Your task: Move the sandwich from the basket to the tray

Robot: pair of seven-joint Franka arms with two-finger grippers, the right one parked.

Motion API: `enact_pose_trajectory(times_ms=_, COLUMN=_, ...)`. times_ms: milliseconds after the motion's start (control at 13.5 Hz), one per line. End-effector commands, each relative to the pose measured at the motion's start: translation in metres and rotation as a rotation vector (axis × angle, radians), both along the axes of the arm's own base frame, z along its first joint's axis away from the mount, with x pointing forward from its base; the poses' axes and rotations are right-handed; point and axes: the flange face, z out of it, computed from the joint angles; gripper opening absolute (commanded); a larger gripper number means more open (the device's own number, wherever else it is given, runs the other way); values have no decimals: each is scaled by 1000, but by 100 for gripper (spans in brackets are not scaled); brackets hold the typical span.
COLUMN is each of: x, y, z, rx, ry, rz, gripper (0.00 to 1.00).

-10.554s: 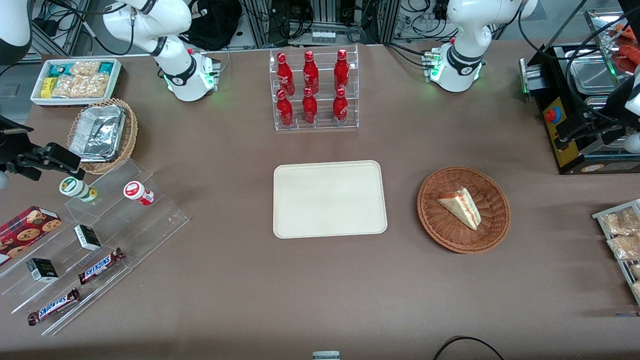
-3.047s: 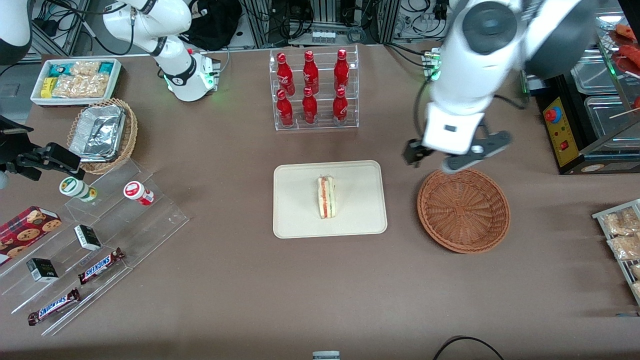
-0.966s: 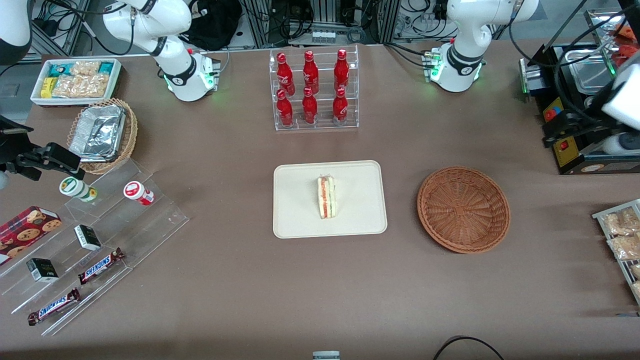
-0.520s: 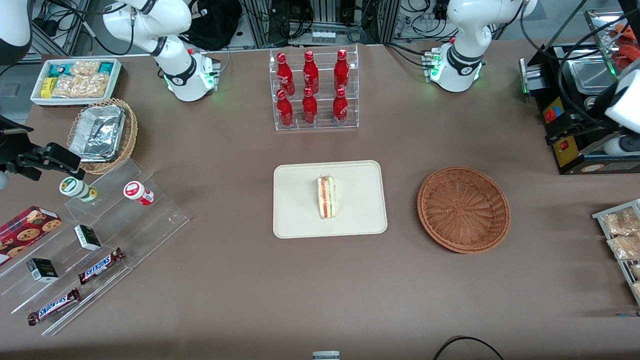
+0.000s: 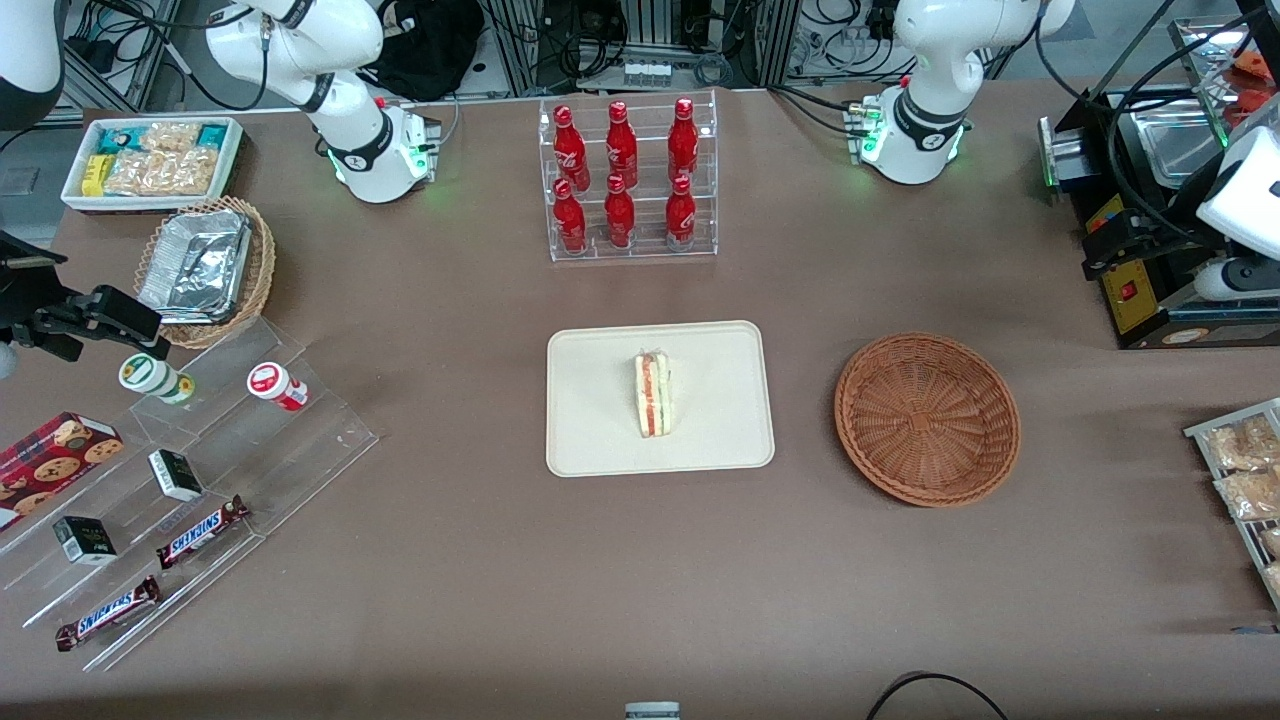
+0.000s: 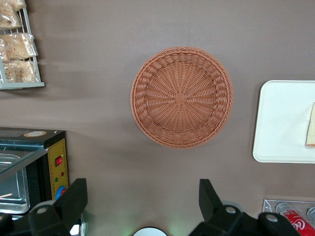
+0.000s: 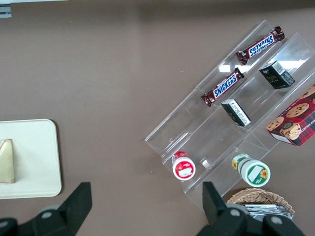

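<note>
With the sandwich (image 5: 652, 393) resting on its edge near the middle of the tray (image 5: 590, 440), the job looks done: the basket (image 5: 927, 419) beside it holds nothing. Nothing appears left but for the arm to park. Its gripper (image 6: 142, 199) hangs high above the table at the working arm's end, near a black appliance (image 5: 1130, 270), its fingers (image 6: 75, 195) spread wide and grasping nothing, well apart from tray and basket alike.
</note>
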Motion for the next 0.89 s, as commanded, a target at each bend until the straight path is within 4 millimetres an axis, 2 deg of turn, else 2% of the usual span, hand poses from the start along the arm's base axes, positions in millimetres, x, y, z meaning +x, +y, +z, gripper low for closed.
enact_pose_trajectory(times_ms=0, x=-7, y=4, z=7, rx=3, ry=2, rz=-1, gripper=100)
enact_pose_trajectory(times_ms=223, x=-7, y=9, z=8, rx=3, ry=0, rz=19, gripper=100)
enact_pose_trajectory(times_ms=520, x=-10, y=28, z=10, rx=-2, ry=6, rz=59, gripper=100)
enact_pose_trajectory(times_ms=818, x=-11, y=33, z=10, rx=-2, ry=11, rz=70, gripper=100)
